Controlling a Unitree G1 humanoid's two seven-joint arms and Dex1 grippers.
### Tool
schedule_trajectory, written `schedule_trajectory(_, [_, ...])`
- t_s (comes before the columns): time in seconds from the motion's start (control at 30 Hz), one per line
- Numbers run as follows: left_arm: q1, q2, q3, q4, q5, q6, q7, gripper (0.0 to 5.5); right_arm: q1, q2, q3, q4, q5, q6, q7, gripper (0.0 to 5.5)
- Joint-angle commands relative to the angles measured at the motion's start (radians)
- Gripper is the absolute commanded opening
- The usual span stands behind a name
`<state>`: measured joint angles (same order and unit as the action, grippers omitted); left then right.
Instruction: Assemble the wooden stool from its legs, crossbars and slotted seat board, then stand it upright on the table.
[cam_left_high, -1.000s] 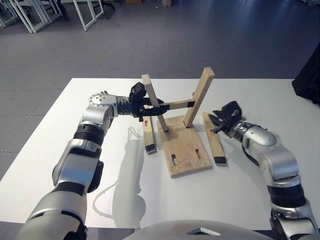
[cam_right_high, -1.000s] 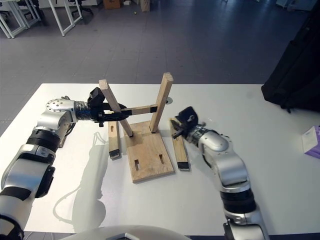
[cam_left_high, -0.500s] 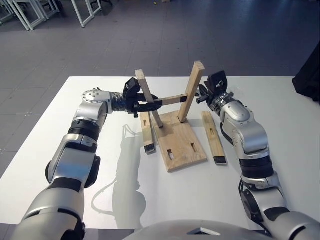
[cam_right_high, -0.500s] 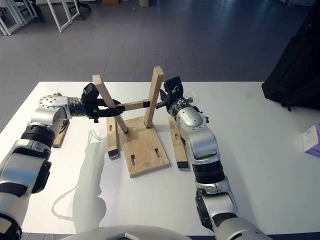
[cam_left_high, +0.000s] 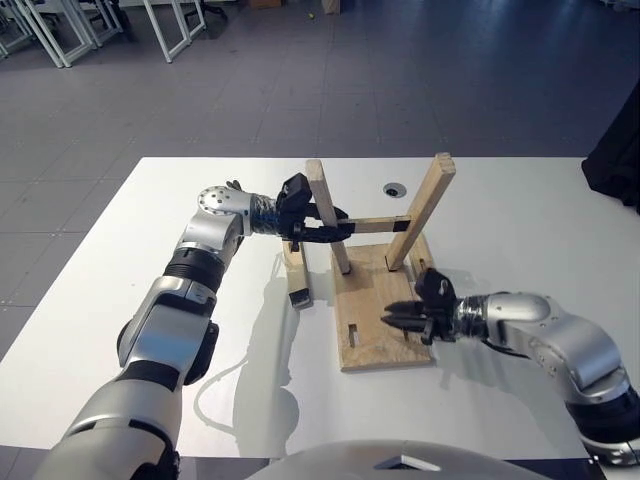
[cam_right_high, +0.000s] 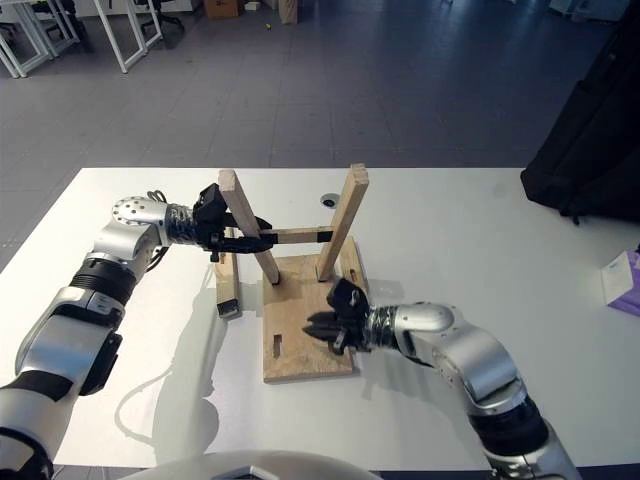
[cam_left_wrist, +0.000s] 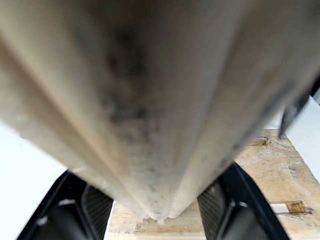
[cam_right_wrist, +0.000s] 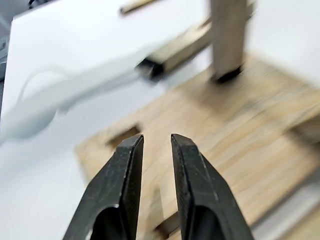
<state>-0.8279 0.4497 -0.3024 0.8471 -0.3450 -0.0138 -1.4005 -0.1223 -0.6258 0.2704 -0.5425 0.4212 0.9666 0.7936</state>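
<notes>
1. Step in hand, as judged: the second pair of legs is due. The far half is already seated; the near slots are unfilled.
2. Seat board (cam_left_high: 368, 300) lies flat at the middle of the table (cam_left_high: 520, 230). Left upright leg (cam_left_high: 328, 212) is planted at the board's 11 o'clock and right upright leg (cam_left_high: 423, 208) at 1 o'clock, both joined by the crossbar (cam_left_high: 378, 225).
3. Left gripper (cam_left_high: 308, 222) is clamped on the left upright leg at the crossbar joint, coming in from 9 o'clock.
4. Right gripper (cam_left_high: 395, 320) hovers low over the board's 5 o'clock corner. Its fingers are slightly apart and nothing is held.
5. One loose leg (cam_left_high: 295, 275) lies just beside the board at 9 o'clock, another loose leg (cam_right_high: 353, 262) along the edge at 2 o'clock. An empty slot (cam_left_high: 352, 330) is seen at 7 o'clock.
6. Next move, as judged: the left jaws must be widened, the frame let go and the left gripper moved away while the right gripper stays by the board's 5 o'clock corner.
</notes>
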Motion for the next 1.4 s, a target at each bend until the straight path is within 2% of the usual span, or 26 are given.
schedule_trajectory(0.03, [0.118, -0.002, -0.110, 0.024, 0.161, 0.037, -0.042, 2.03, 0.045, -0.066, 0.057, 0.009, -0.084, -0.059, -0.028, 0.99])
schedule_trajectory(0.23, [0.092, 0.019, -0.099, -0.014, 0.161, 0.043, -0.028, 2.03, 0.100, -0.091, 0.096, 0.017, -0.128, -0.092, -0.046, 0.99])
schedule_trajectory(0.27, [0.081, 0.021, -0.096, -0.013, 0.166, 0.039, -0.016, 2.40, 0.104, -0.089, 0.097, 0.018, -0.133, -0.095, -0.050, 0.97])
schedule_trajectory(0.43, [0.038, 0.033, -0.052, -0.022, 0.204, 0.024, -0.012, 3.21, 0.107, -0.090, 0.141, 0.053, -0.195, -0.134, -0.083, 0.97])
schedule_trajectory(0.6, [0.002, 0.149, -0.054, -0.083, 0.302, -0.011, -0.037, 4.04, 0.133, -0.079, 0.149, 0.042, -0.196, -0.134, -0.114, 0.97])
schedule_trajectory(0.7, [-0.007, 0.260, -0.039, -0.125, 0.376, -0.016, -0.018, 4.04, 0.155, -0.066, 0.151, 0.022, -0.187, -0.124, -0.140, 0.97])
schedule_trajectory(0.77, [-0.029, 0.279, 0.039, -0.146, 0.349, 0.064, 0.060, 3.86, 0.167, -0.060, 0.157, 0.013, -0.181, -0.121, -0.153, 0.97])
schedule_trajectory(0.83, [-0.035, 0.277, 0.171, -0.262, 0.230, 0.211, 0.113, 3.60, 0.173, -0.055, 0.169, 0.009, -0.182, -0.120, -0.164, 0.97])
schedule_trajectory(0.9, [-0.051, 0.210, 0.362, -0.511, 0.100, 0.392, 0.349, 3.34, 0.180, -0.053, 0.171, 0.002, -0.176, -0.109, -0.174, 0.97])
schedule_trajectory(0.97, [-0.026, 0.108, 0.492, -0.808, -0.018, 0.585, 0.585, 3.02, 0.183, -0.056, 0.169, -0.002, -0.169, -0.104, -0.178, 0.97])
schedule_trajectory(1.03, [-0.020, 0.002, 0.557, -1.005, -0.091, 0.721, 0.783, 2.61, 0.188, -0.060, 0.169, -0.007, -0.166, -0.102, -0.181, 0.97])
schedule_trajectory(1.1, [-0.021, -0.079, 0.574, -1.132, -0.128, 0.844, 0.937, 2.29, 0.194, -0.064, 0.166, -0.011, -0.163, -0.099, -0.181, 0.97])
schedule_trajectory(1.2, [-0.002, -0.153, 0.554, -1.249, -0.152, 0.988, 1.087, 2.29, 0.191, -0.068, 0.163, -0.015, -0.162, -0.094, -0.180, 0.97])
schedule_trajectory(1.23, [-0.037, -0.185, 0.578, -1.259, -0.172, 0.978, 1.131, 2.29, 0.191, -0.070, 0.162, -0.017, -0.163, -0.094, -0.181, 0.97])
schedule_trajectory(1.3, [-0.162, -0.248, 0.656, -1.262, -0.212, 0.836, 1.206, 2.29, 0.191, -0.068, 0.164, -0.015, -0.166, -0.095, -0.183, 0.97])
schedule_trajectory(1.4, [-0.264, -0.255, 0.669, -1.287, -0.247, 0.749, 1.242, 2.29, 0.192, -0.072, 0.167, -0.013, -0.171, -0.102, -0.183, 0.97])
